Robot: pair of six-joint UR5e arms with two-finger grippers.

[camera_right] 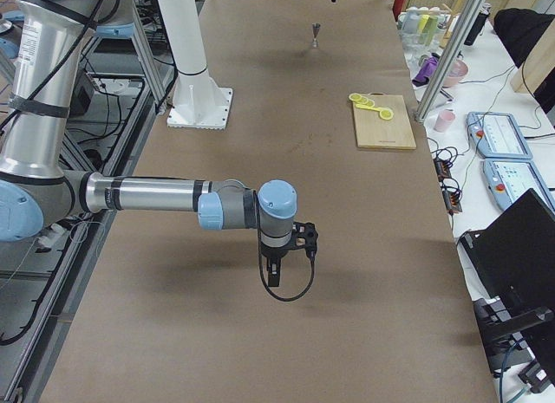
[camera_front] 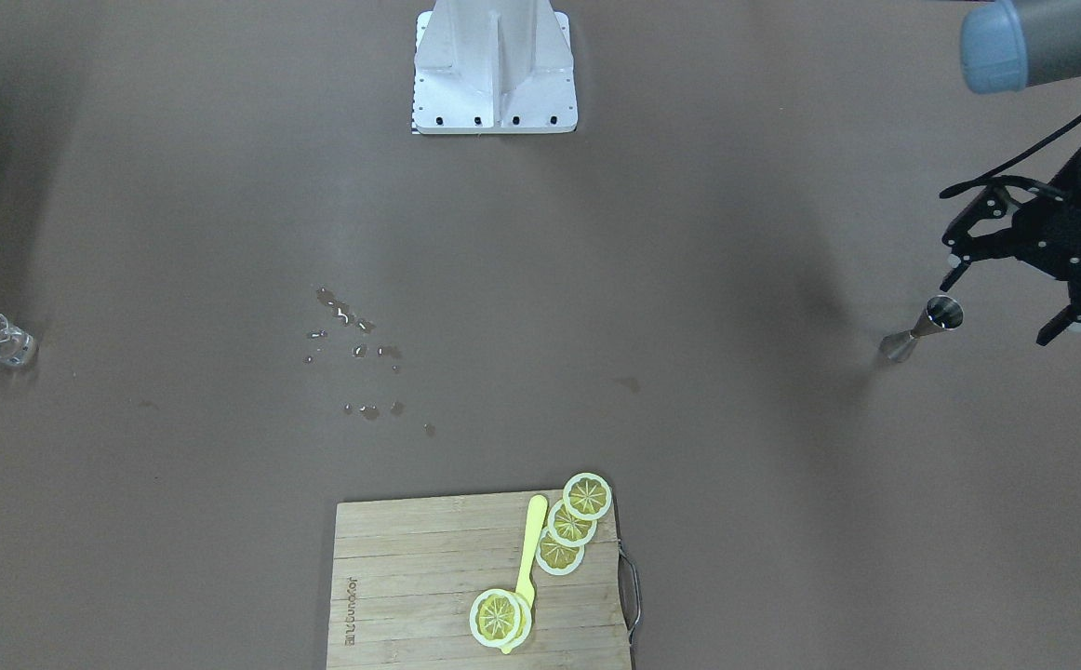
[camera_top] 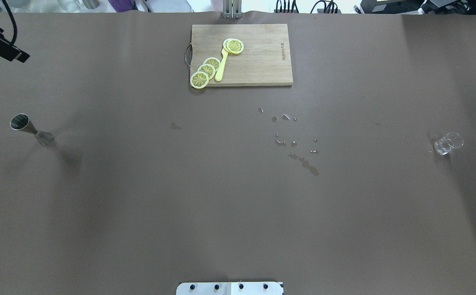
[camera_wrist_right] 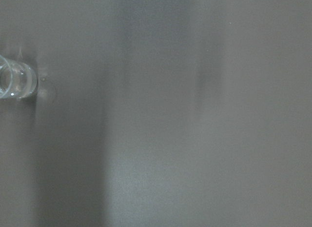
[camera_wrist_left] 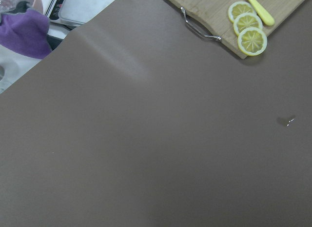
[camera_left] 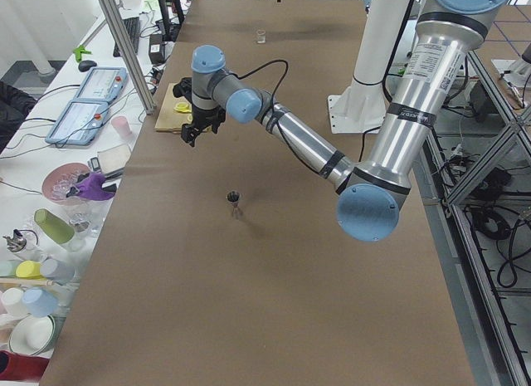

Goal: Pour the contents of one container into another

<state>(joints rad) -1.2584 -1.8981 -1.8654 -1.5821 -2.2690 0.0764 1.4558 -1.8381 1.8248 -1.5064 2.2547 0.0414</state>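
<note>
Since the jigger stands upright at the desk's left end, your nearer arm is the left. The left tool hangs spread and empty, raised on the jigger's operator side. The glass stands far right. The right tool is spread too.

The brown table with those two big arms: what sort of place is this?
Probably a robotics lab staging a drinks task: teach pendants alongside, plus a jigger and a cutting board with lemon slices as props.

Overhead and front-facing cameras look down from opposite sides, sharing the cutting board.
</note>
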